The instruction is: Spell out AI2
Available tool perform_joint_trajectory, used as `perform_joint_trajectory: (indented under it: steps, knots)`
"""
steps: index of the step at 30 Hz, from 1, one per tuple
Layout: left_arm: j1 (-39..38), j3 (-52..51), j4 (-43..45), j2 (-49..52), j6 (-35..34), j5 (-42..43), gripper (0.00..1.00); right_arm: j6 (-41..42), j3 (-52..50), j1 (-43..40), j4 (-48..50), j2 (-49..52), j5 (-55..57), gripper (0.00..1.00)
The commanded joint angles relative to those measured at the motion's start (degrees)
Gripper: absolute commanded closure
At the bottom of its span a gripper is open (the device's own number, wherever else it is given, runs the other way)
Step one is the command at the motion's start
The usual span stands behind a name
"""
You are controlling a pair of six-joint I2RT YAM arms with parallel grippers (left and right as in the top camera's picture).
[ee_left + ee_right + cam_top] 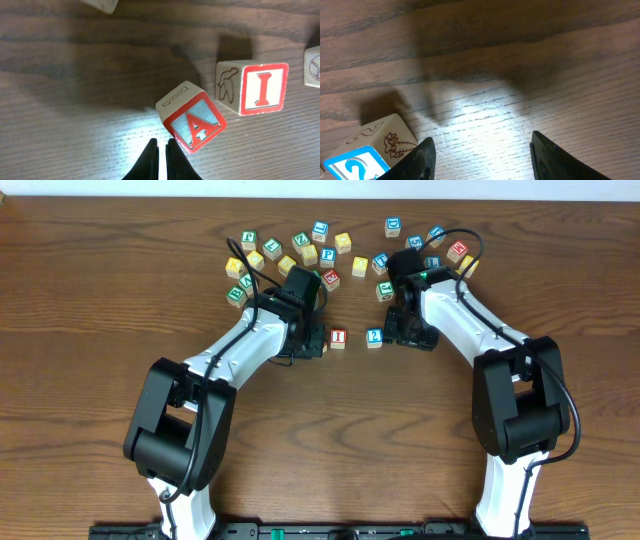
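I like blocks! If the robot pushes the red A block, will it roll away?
Probably not: the red-bordered wooden A cube has flat faces, so it should slide, not roll. It looks stiff and likely light. An off-centre push would probably twist it.

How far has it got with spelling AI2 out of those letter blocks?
Nearly there. Done: the I block and 2 block sit side by side, apart from the pile. In hand: the A block lies next to the I but twisted askew, with the shut left gripper right at its corner. The right gripper hangs open and empty beside the 2. Left: squaring the A into line.
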Motion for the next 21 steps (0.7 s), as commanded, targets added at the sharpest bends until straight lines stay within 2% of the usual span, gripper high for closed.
perform_joint_trajectory:
  steps: [1, 21]
  knots:
    - [0.02, -0.28, 1.07, 0.35, 1.14, 0.09, 0.93, -0.37, -0.37, 0.72, -0.07, -0.94, 0.48, 0.44]
    - [-0.37, -0.28, 4.13, 0.44, 3.1, 1.14, 0.93, -0.57, -0.37, 0.94, 0.63, -0.94, 0.46, 0.42]
